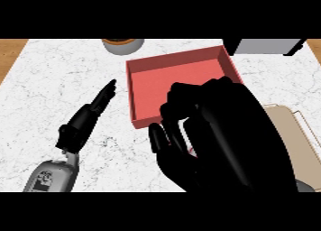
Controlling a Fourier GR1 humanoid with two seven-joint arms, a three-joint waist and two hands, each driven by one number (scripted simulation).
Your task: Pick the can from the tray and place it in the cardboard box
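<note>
R hand fills the lower right of the head view as a big black mass close to the lens. It overlaps the near right corner of the red box and the left part of the tray. Its shape is dark, but the separate fingers can be made out, curled inward as if gripping something small.

Only a sliver of the can shows, white and red, between the R hand's fingers. The rest of it is hidden by the R hand. The visible box floor is bare red, and the near right portion is covered by the hand.

The tray is beige and only its right strip shows, just right of the hand. Its contents are blocked.

L hand is over the marble counter, left of the box and apart from it. Its fingers are straight and relaxed, pointing up-right, holding nothing.

At the top edge a round brownish vessel is cut off, so its type is unclear. A grey boxy item at top right is also cut off.
</note>
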